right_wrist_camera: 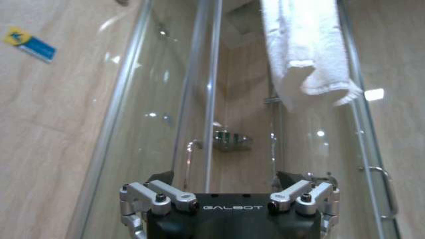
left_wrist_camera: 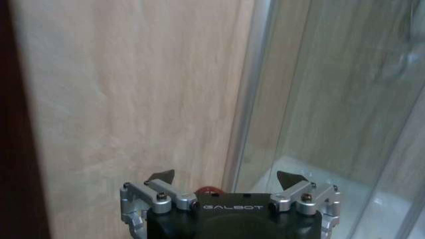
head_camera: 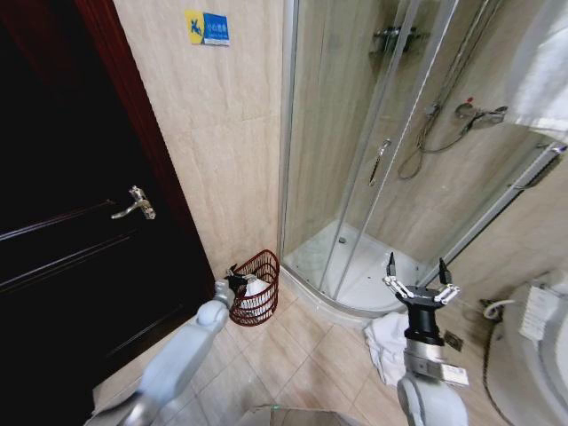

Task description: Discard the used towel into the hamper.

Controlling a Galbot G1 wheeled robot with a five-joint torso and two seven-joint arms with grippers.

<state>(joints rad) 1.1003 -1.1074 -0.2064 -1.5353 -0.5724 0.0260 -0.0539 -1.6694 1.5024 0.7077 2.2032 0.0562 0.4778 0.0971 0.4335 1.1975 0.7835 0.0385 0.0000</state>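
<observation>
The hamper (head_camera: 257,271), a small dark red wire basket, stands on the floor in the corner between the tiled wall and the shower cabin. Something white (head_camera: 258,288) lies inside it. My left gripper (head_camera: 234,281) hovers at the hamper's near rim, open with nothing between its fingers (left_wrist_camera: 226,177); a bit of red rim (left_wrist_camera: 211,190) peeks out just past the palm. A crumpled white towel (head_camera: 386,342) lies on the floor tiles by the shower base. My right gripper (head_camera: 417,271) stands above it, pointing up, open and empty (right_wrist_camera: 226,176).
A dark wooden door (head_camera: 71,240) with a metal handle is to the left. The glass shower cabin (head_camera: 373,160) rises behind. Another white towel (right_wrist_camera: 309,50) hangs over the cabin's top edge. A toilet (head_camera: 532,355) sits at the right.
</observation>
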